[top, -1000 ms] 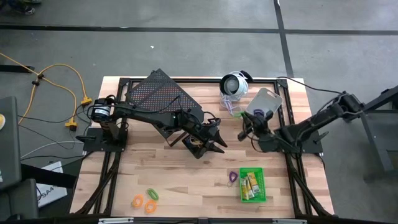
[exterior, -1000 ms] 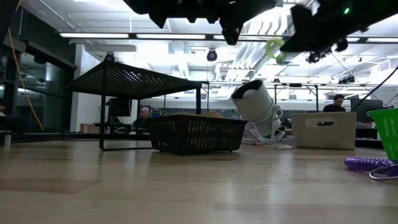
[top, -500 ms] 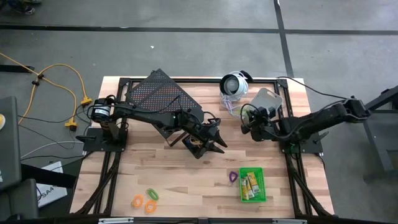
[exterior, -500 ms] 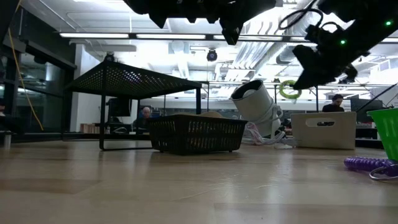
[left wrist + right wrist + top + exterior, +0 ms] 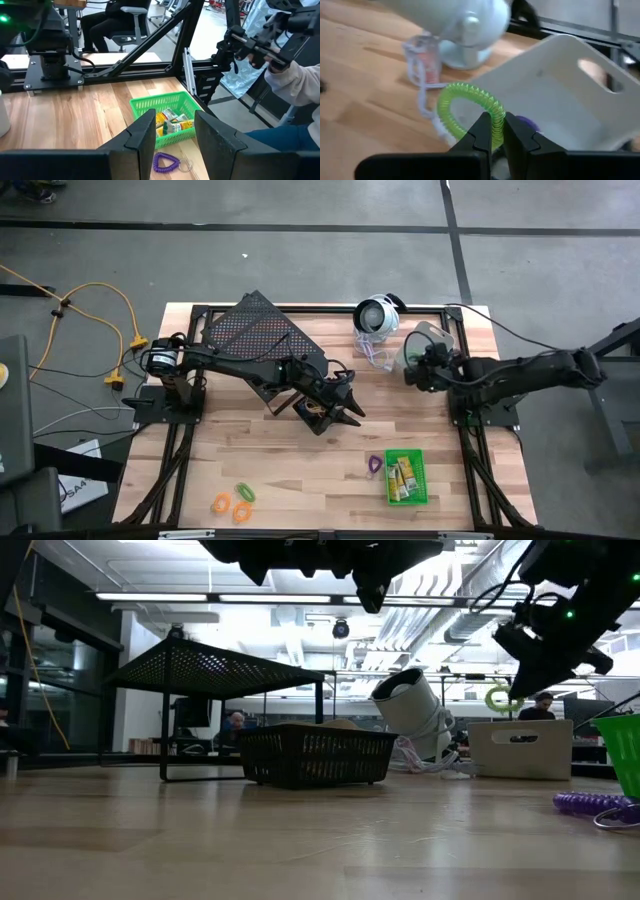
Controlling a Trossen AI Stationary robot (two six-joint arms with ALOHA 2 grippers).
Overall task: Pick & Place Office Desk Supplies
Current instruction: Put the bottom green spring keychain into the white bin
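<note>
My right gripper (image 5: pixel 411 366) is shut on a green coiled loop (image 5: pixel 470 107), which hangs just above the grey bin (image 5: pixel 560 85) at the table's far right. Something purple (image 5: pixel 525 121) lies inside that bin. My left gripper (image 5: pixel 345 408) hovers open over the black basket (image 5: pixel 308 416) at mid-table, with nothing between its fingers (image 5: pixel 145 135). On the near right of the table stands a green bin (image 5: pixel 405 477) with yellow pieces (image 5: pixel 170 122), and a purple loop (image 5: pixel 374 464) lies beside it. Orange loops (image 5: pixel 222 503) and a second green loop (image 5: pixel 245 492) lie near the front left. My right gripper pinches one spot of the green loop's coil (image 5: pixel 496 122) between its two fingertips. The fingers slant down from the table's right side. The ring stands out beyond the fingertips and hangs clear (image 5: pixel 497 698) above the grey bin's top edge (image 5: pixel 520 724).
A round white device (image 5: pixel 377 316) with its cord stands at the far edge beside the grey bin. A large black mesh rack (image 5: pixel 255 330) stands at the far left under my left arm. A person's sleeve (image 5: pixel 295 85) shows beyond the table.
My right gripper has drawn back toward the table's right and far edges and has tipped downward, still shut on the green loop. The loop has come down from high above the table to just above the grey bin.
</note>
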